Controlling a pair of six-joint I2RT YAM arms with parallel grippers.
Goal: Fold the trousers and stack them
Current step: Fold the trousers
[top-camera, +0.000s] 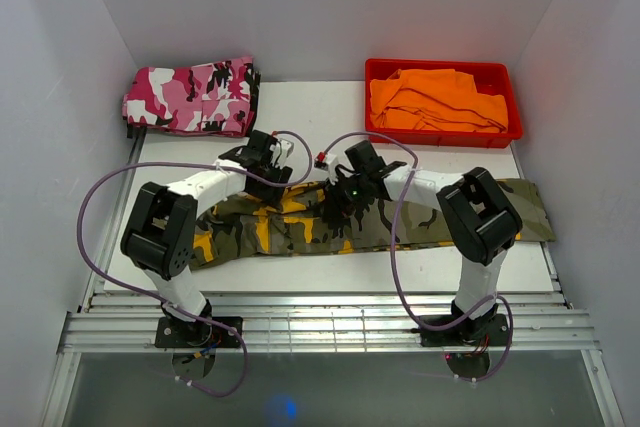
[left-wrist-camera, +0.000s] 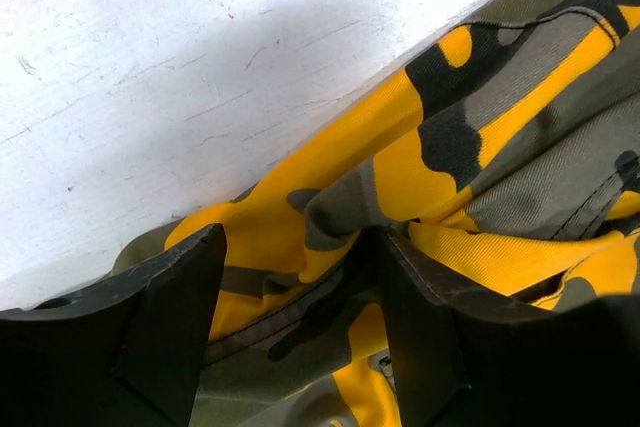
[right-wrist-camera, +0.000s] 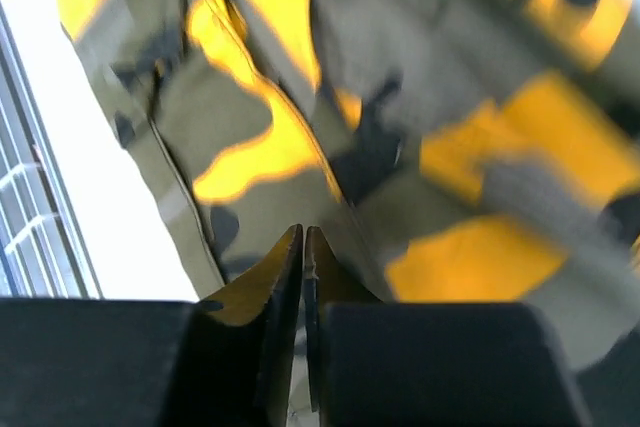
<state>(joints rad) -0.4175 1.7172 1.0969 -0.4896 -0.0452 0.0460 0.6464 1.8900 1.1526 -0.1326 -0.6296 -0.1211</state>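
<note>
The yellow-and-olive camo trousers [top-camera: 400, 219] lie stretched across the table's middle. My left gripper [top-camera: 268, 162] is at their far edge, left of centre. In the left wrist view it [left-wrist-camera: 300, 322] is open, with a bunched fold of the trousers [left-wrist-camera: 330, 197] between the two fingers [left-wrist-camera: 175, 317]. My right gripper [top-camera: 345, 199] is down on the middle of the trousers. In the right wrist view it [right-wrist-camera: 303, 234] is shut, and a ridge of the cloth [right-wrist-camera: 260, 147] runs up to its tips. That view is blurred.
Folded pink camo trousers [top-camera: 192, 97] lie at the back left. A red bin [top-camera: 505, 132] with orange trousers [top-camera: 435, 99] stands at the back right. White walls close in on the left, back and right. A metal rail [top-camera: 330, 327] runs along the near edge.
</note>
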